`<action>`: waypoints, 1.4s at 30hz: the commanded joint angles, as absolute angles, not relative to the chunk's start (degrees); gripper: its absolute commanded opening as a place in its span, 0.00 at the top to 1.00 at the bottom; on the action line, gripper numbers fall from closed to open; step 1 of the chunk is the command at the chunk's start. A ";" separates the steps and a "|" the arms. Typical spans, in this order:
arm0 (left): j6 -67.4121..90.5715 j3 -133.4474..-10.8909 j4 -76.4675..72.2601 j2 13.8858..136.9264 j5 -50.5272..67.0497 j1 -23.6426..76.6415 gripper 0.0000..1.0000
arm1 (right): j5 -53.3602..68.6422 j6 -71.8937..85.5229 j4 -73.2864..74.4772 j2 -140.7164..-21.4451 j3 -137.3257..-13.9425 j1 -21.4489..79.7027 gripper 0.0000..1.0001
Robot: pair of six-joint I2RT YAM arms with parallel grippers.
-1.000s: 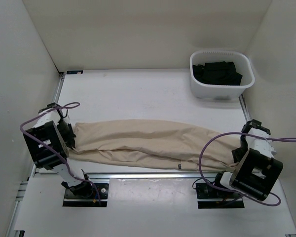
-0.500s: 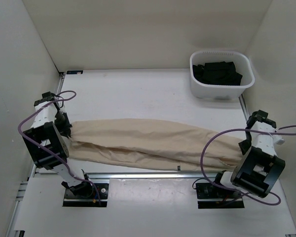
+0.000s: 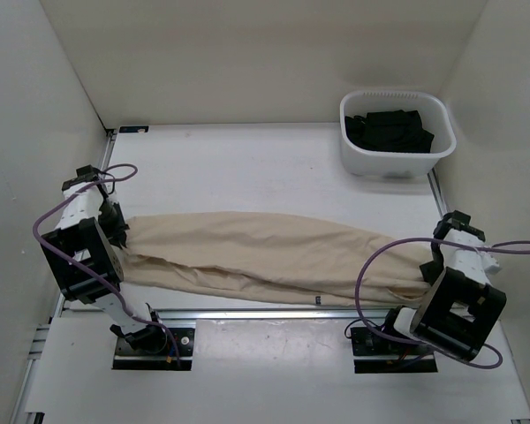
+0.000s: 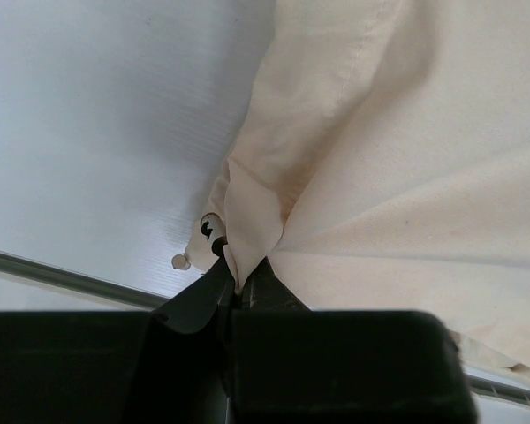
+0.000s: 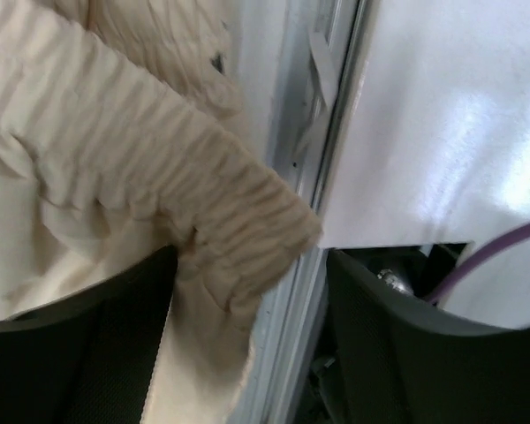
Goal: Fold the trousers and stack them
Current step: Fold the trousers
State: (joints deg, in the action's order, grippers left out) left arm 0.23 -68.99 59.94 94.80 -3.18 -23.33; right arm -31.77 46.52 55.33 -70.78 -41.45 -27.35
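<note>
The beige trousers (image 3: 265, 256) lie stretched left to right across the near part of the white table (image 3: 247, 168). My left gripper (image 3: 124, 234) is at their left end. In the left wrist view it (image 4: 234, 278) is shut on a pinched fold of the trousers (image 4: 406, 177), with a small tag beside it. My right gripper (image 3: 428, 267) is at their right end. In the right wrist view its jaws (image 5: 247, 300) stand wide apart. The ribbed elastic waistband (image 5: 238, 221) hangs between them and rests against the left finger (image 5: 115, 336).
A white basket (image 3: 437, 115) holding dark clothes (image 3: 390, 128) stands at the back right. A metal rail (image 3: 247, 314) runs along the near table edge, right under the waistband (image 5: 322, 177). White walls close in on the left, right and back.
The left gripper has moved a little farther from me with the trouser end. The right gripper went outward, then came back slightly. The trousers lie straighter than a second ago.
</note>
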 commanded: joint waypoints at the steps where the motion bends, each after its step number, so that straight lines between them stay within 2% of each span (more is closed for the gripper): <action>1: 0.00 -68.82 58.89 91.93 -3.69 -23.12 0.86 | -32.96 50.80 50.89 -72.94 -41.66 -27.60 0.35; 2: 0.00 -68.82 58.89 91.93 -3.69 -23.12 0.86 | -34.00 51.32 50.89 -73.99 -42.18 -27.60 0.61; 3: 0.00 -69.34 58.89 91.93 -3.69 -23.12 0.86 | -35.23 51.94 50.89 -74.00 -42.80 -27.60 0.79; 4: 0.00 -70.82 58.89 91.93 -3.69 -23.12 0.86 | -35.24 51.94 51.67 -74.53 -43.76 -27.60 0.92; 5: 0.00 -72.06 58.89 91.93 -4.39 -23.12 0.86 | -35.24 50.55 52.20 -74.53 -46.90 -27.08 1.00; 10: 0.00 -85.75 58.89 93.08 -7.19 -23.12 0.86 | -37.78 48.34 59.30 -70.24 -61.50 -25.66 1.00; 12: 0.00 -86.57 59.50 90.73 -8.69 -23.12 0.86 | -41.74 46.59 61.60 -66.90 -65.28 -25.66 1.00; 15: 0.00 -79.66 59.50 85.89 -9.32 -23.12 0.86 | -42.71 46.05 63.28 -62.76 -64.26 -25.66 1.00; 20: 0.00 -58.42 59.50 75.79 -11.42 -23.12 0.86 | -42.71 47.99 61.44 -60.03 -51.08 -26.80 1.00; 24: 0.00 -48.37 57.57 71.02 -14.14 -24.16 0.86 | -44.12 48.69 58.90 -60.64 -44.66 -28.83 1.00; 30: 0.00 -40.88 51.07 69.79 -17.84 -24.17 0.86 | -44.12 48.26 56.96 -65.38 -43.24 -32.25 1.00; 31: 0.00 -40.26 50.19 69.79 -18.80 -24.17 0.79 | -44.12 48.25 56.43 -65.39 -43.24 -32.26 0.97; 33: 0.00 -39.73 49.48 71.01 -19.34 -24.17 0.57 | -44.91 46.06 55.90 -66.00 -43.76 -32.26 0.65; 35: 0.00 -40.34 50.18 71.02 -19.34 -24.69 0.27 | -42.29 43.43 54.23 -66.01 -44.29 -32.26 0.32; 38: 0.00 -44.19 51.67 71.02 -18.81 -25.22 0.19 | -35.70 38.33 53.00 -66.01 -45.87 -31.21 0.23; 42: 0.00 -56.57 54.83 72.33 -15.13 -25.22 0.19 | -41.20 39.72 57.38 -63.99 -50.70 -22.00 0.23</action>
State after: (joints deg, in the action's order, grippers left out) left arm -0.05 -47.13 55.42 72.51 -17.02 -24.97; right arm -38.28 40.82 55.94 -65.95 -45.41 -27.44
